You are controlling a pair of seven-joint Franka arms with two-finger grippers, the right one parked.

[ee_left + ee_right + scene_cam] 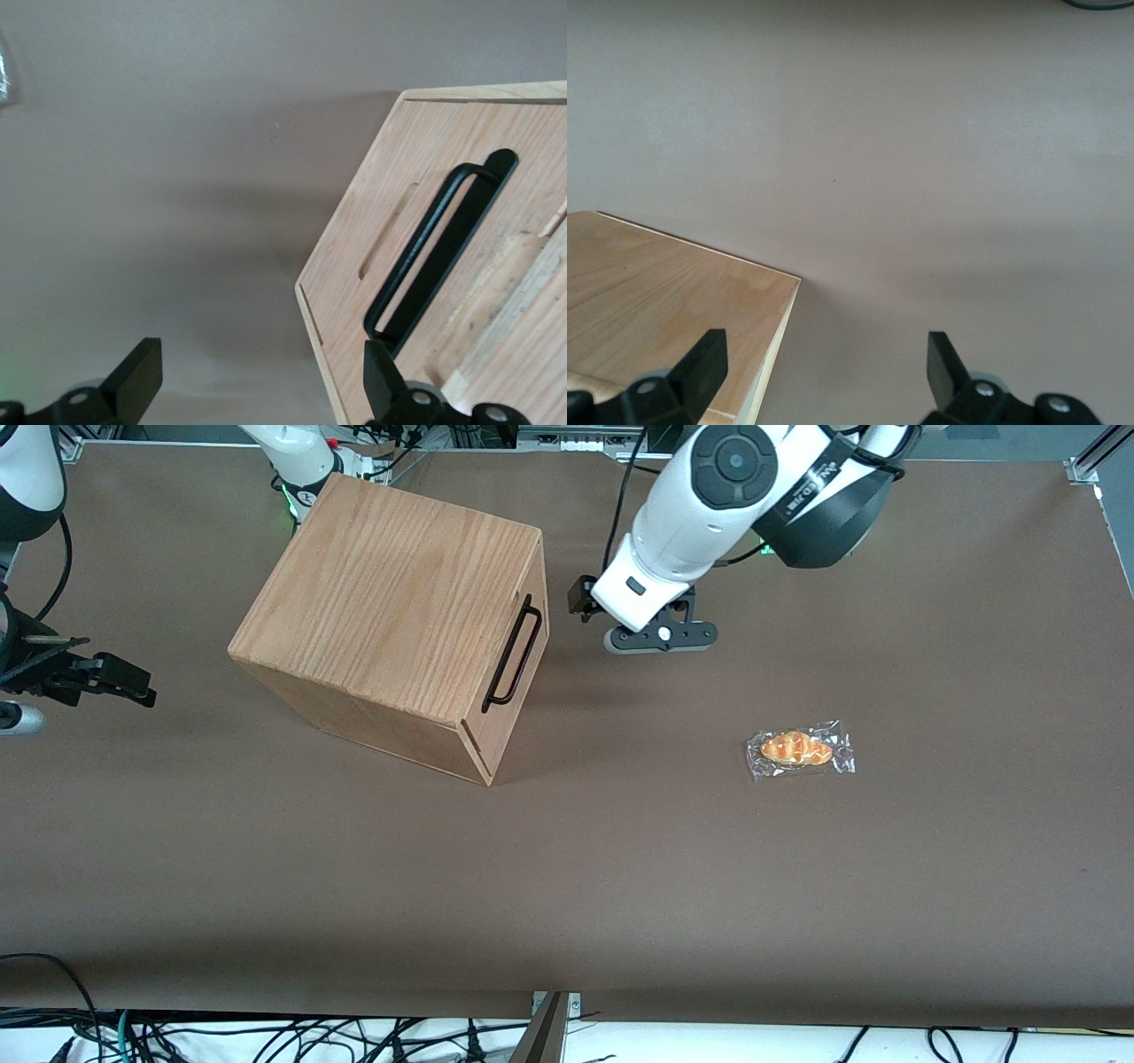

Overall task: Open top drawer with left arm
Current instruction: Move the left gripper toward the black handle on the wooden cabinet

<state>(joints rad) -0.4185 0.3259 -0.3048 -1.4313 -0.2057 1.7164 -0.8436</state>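
bare table (567, 886) gives you room; your hand (257, 381), fingers apart, hovers beside the shut top drawer (390, 239) edge.

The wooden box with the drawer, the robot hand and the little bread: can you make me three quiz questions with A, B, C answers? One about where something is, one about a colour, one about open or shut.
1. Where is the left arm's gripper?
A. in front of the top drawer, not touching its handle
B. on top of the cabinet
C. over the wrapped bread

2. What colour is the drawer's handle?
A. white
B. black
C. red

3. Is the top drawer open?
A. pulled right out
B. half out
C. shut

Answers:
1 A: the front view shows brown table between the gripper and the handle.
2 B: it is a thin black bar in both the front and left wrist views.
3 C: its front lies flush with the cabinet; the fingers are spread apart, holding nothing.
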